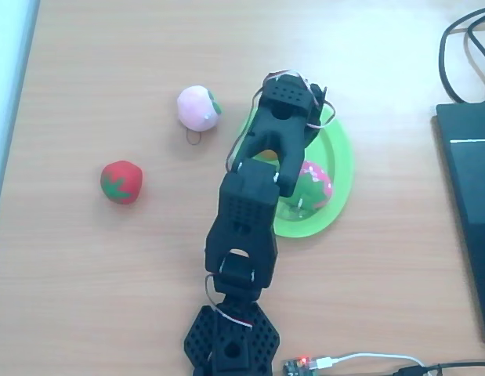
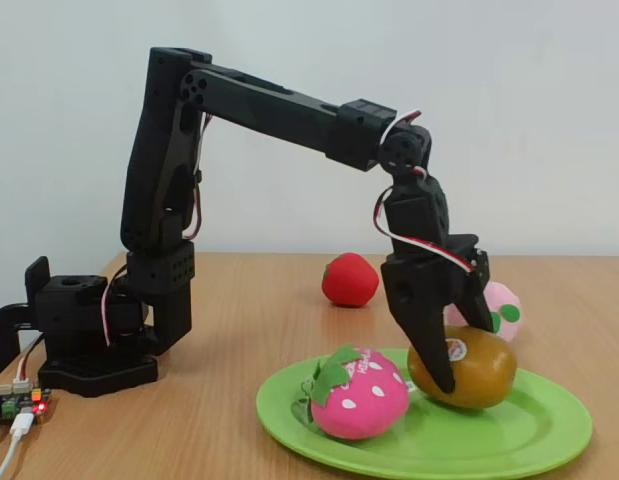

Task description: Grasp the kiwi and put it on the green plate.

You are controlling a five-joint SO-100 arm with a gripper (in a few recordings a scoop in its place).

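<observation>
The kiwi (image 2: 479, 370), brown and egg-shaped with a small sticker, rests on the right half of the lime-green plate (image 2: 529, 440) in the fixed view. My gripper (image 2: 464, 355) comes down over it, one black finger (image 2: 429, 330) across its front and the other behind it, opening around the kiwi. From overhead, the arm's wrist lies over the plate (image 1: 342, 153) and hides the kiwi.
A pink strawberry toy (image 2: 357, 395) with white dots lies on the plate's left half, close to the kiwi. A pink-white round toy (image 1: 198, 107) and a red tomato toy (image 1: 121, 182) lie on the table left of the plate. A dark laptop (image 1: 469, 196) and cables (image 1: 461, 47) are at the right.
</observation>
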